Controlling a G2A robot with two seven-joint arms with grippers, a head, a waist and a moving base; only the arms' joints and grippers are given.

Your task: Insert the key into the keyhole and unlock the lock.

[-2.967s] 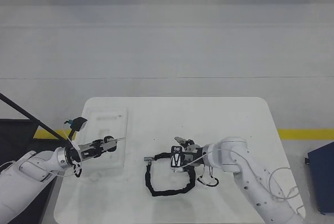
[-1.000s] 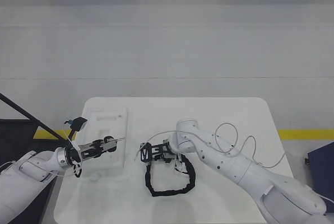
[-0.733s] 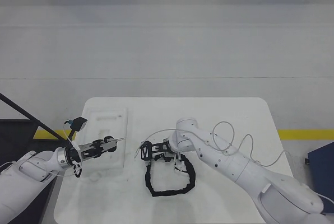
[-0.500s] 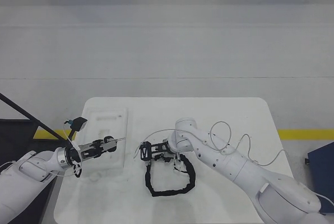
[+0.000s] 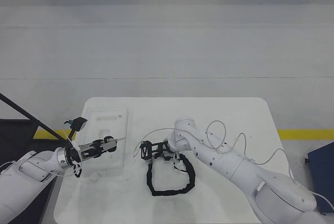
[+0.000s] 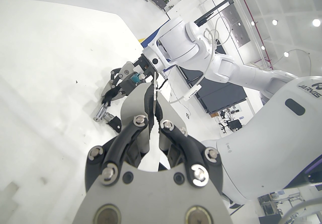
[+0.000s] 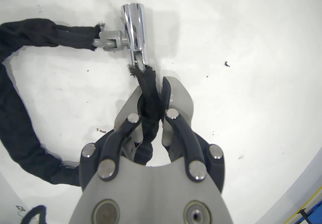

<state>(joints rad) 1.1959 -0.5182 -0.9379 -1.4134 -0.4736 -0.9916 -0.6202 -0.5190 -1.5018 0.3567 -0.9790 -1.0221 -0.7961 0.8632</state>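
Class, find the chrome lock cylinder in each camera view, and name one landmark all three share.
Top view: lock cylinder near the middle of the table, just ahead of the right tool.
Left wrist view: lying by that tool.
Right wrist view: just beyond the tool's tips.
Shared landmark: the black chain.

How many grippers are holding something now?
2. The left gripper is shut on the key over the white tray; the right gripper is shut on the black chain beside the lock cylinder.

Key and chain partly hidden
The key [image 6: 154, 84] shows edge-on, its head buried between the left gripper [image 6: 153, 94] pads. The chain [image 7: 17, 119] disappears inside the right gripper [image 7: 153, 86], its loop cut off at the view's edge.
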